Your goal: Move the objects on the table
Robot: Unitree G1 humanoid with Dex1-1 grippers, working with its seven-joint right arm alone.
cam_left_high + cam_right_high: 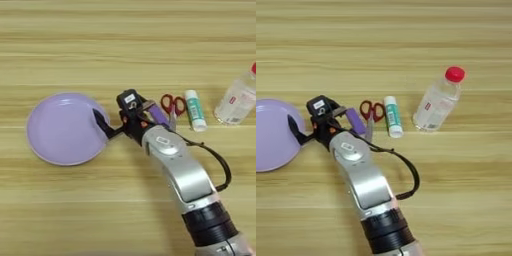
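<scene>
Left eye view: my right gripper [111,120] sits at the right rim of the lavender plate [60,129], with its black tip just over the plate's edge. It's apart, and nothing shows clearly in it. The purple block [158,114] lies on the table [125,45] against my wrist. The red-handled scissors [172,106] are just beside the block, and the glue stick [195,110] is next to them. A clear bottle [234,99] is at the right edge. Right eye view: same layout. The plate [268,135] is cut off at the left and the gripper [302,126] is at its rim. The block [355,121], scissors [371,112] and glue stick [392,116] run in a row, and the bottle [437,102] with its red cap is well apart from them. My judgement: this looks like a plate-side step. I should stay low and slow at the rim so I don't tip or shove the plate, and watch my forearm so it doesn't drag the block or scissors.
</scene>
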